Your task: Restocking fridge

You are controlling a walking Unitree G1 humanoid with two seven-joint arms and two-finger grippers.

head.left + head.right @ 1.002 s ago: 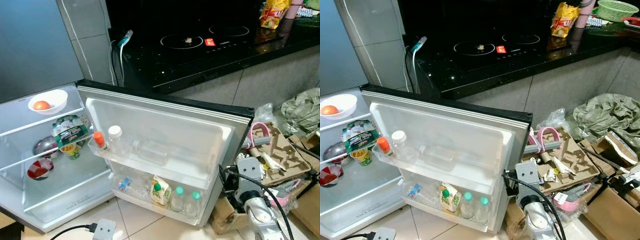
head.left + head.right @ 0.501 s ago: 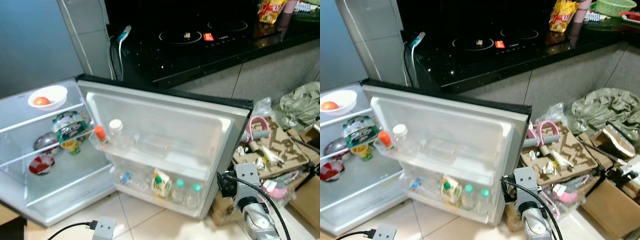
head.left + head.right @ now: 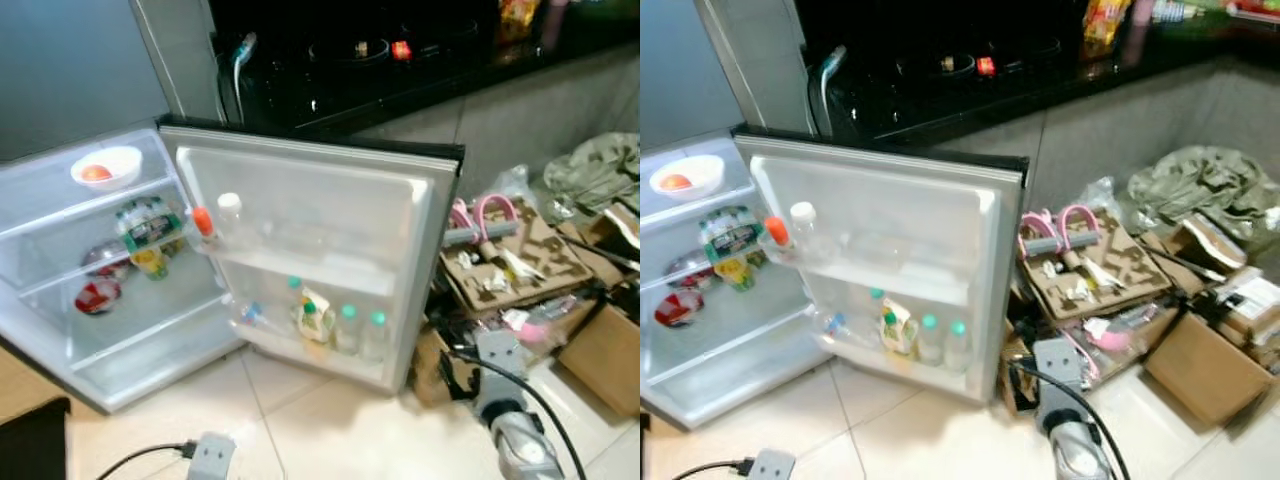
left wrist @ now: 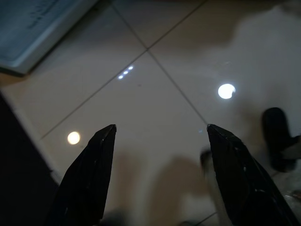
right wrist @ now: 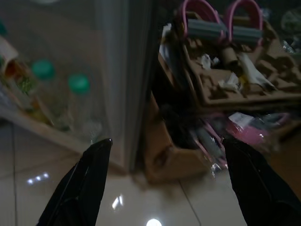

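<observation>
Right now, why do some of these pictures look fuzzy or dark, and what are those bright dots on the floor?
Both eye views are softly blurred, smearing the fridge door. The left wrist view is dim, its floor tiles mirroring lamps as bright dots. The right wrist view is dark and blurred around the cardboard clutter.

Head stereo pair looking down at open fridge (image 3: 300,250), wrist views floorward

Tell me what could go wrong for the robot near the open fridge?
It might snag: its left gripper and cable hang above the floor in front of the fridge. The open fridge door sticks out, so a bump could rattle the bottles in its lower shelf. Cardboard clutter crowds the floor by the right gripper, leaving little room to step.
</observation>
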